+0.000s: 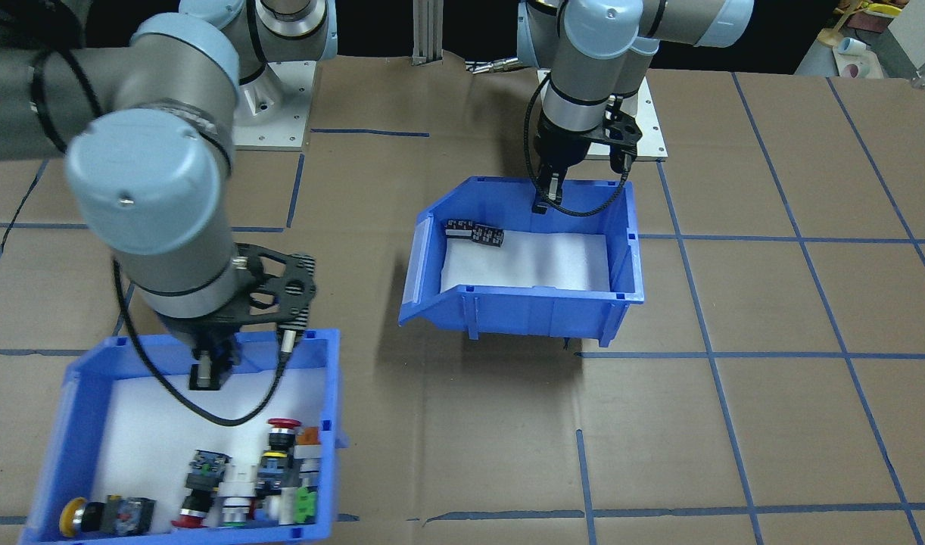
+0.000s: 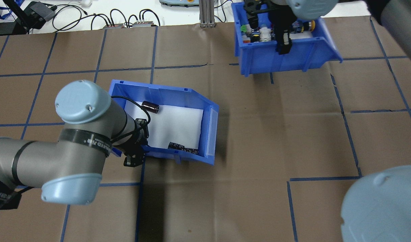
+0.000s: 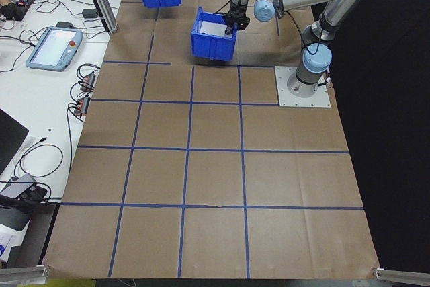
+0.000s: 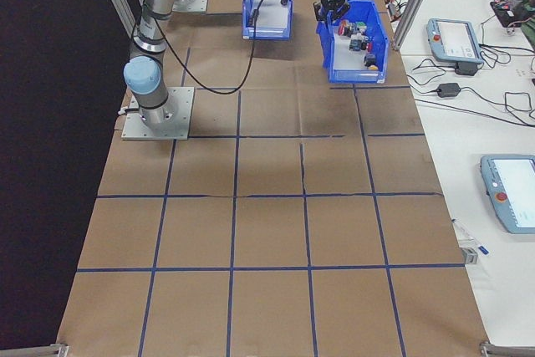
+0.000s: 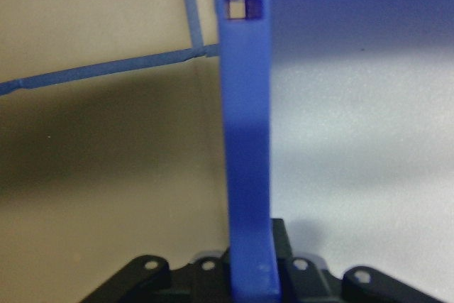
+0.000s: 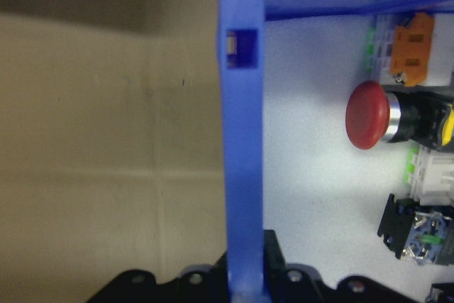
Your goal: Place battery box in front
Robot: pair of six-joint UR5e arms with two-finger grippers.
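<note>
The battery box [image 1: 538,314], a blue bin with a white floor, holds dark battery packs [image 1: 474,233] and hangs tilted just above the table over its shadow. My left gripper [image 1: 542,203] is shut on its back wall, one finger inside and one outside. From overhead, the battery box [image 2: 165,92] sits left of centre under my left gripper [image 2: 135,157]. The left wrist view shows that blue wall [image 5: 245,140] between the fingers. My right gripper [image 1: 205,376] is shut on the wall of the button bin [image 1: 54,446].
The button bin [image 2: 276,62], full of coloured switches, is at the table's far right, also casting a shadow below itself. Brown paper with blue tape lines covers the table. An aluminium post [image 2: 205,13] and cables stand at the far edge. Pendants [image 3: 52,46] lie on a side bench.
</note>
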